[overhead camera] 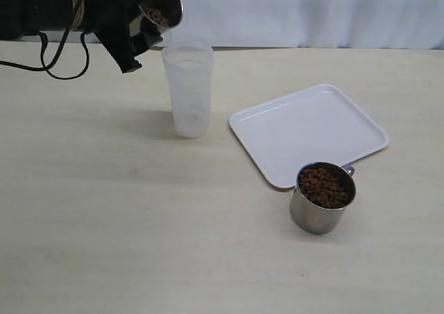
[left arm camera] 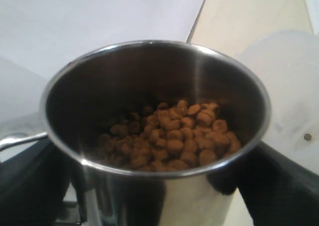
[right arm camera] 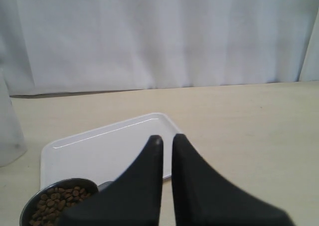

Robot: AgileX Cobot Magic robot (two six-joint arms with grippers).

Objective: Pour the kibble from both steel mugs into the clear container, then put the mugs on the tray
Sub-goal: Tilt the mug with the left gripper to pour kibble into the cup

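Observation:
My left gripper (overhead camera: 148, 21) is shut on a steel mug (overhead camera: 162, 5), held high and tilted toward the mouth of the clear container (overhead camera: 188, 89). In the left wrist view the black fingers (left arm camera: 279, 186) clamp the mug's wall (left arm camera: 199, 196). Kibble (left arm camera: 172, 138) has slid to the low side of the mug, and the container's rim (left arm camera: 291, 81) lies just beyond it. The second steel mug (overhead camera: 321, 202), full of kibble (overhead camera: 323, 186), stands at the near edge of the white tray (overhead camera: 309, 130). My right gripper (right arm camera: 167, 139) is shut and empty, on the near side of that mug (right arm camera: 47, 206) and the tray (right arm camera: 94, 148).
A white curtain (overhead camera: 312, 12) hangs behind the table's far edge. Black cables (overhead camera: 55, 64) hang in loops from the left arm. One small pellet (left arm camera: 307, 136) shows inside the container. The container's side (right arm camera: 7, 131) shows at the edge of the right wrist view.

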